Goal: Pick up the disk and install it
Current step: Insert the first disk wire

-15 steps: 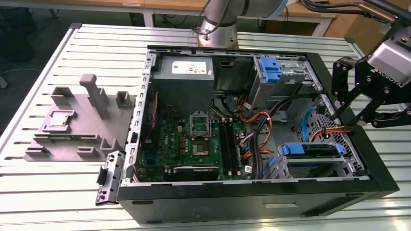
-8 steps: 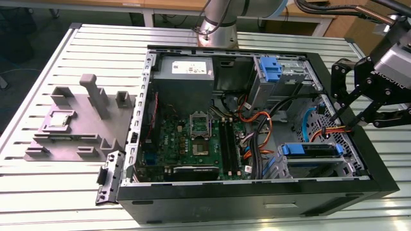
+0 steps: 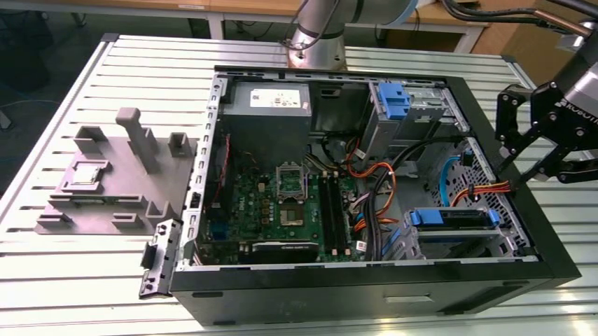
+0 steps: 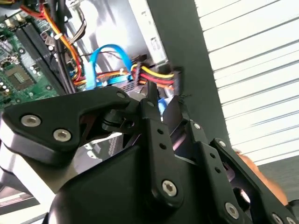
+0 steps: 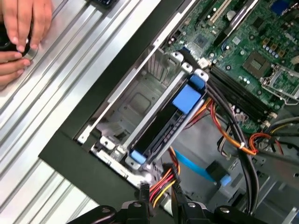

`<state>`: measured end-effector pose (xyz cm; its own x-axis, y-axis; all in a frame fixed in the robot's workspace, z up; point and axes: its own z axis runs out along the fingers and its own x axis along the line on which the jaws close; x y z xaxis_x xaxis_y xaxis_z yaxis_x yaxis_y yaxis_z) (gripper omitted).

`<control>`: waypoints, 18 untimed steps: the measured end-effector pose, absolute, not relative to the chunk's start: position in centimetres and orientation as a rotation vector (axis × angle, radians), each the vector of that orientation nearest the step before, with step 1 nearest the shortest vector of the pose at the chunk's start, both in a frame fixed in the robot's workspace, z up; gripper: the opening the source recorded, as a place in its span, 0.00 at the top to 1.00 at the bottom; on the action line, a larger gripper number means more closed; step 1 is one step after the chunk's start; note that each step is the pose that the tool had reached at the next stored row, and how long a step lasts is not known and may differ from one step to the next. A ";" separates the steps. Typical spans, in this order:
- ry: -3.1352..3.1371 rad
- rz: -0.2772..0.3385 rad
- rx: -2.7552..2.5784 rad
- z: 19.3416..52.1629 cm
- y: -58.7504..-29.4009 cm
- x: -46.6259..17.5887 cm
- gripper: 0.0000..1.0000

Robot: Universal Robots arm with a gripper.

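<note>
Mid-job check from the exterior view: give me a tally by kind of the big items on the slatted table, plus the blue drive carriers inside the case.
Open computer case: 1
Grey fixture: 1
Blue drive carriers: 2
Total: 4

Robotics lab, slotted aluminium table [image 3: 150,56], opened computer case [image 3: 374,288]

The disk [image 5: 183,101] is blue-framed, the motherboard [image 3: 280,206] green, the case [image 3: 374,297] black, the cables [image 4: 158,74] red and yellow.
</note>
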<state>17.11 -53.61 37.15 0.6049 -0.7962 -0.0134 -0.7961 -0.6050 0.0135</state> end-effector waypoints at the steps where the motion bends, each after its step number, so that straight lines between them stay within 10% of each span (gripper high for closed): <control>1: -1.393 -0.028 2.809 37.1 -53.6 17.3 0.68; 18: -1.131 0.040 2.942 36.8 -53.6 17.6 0.68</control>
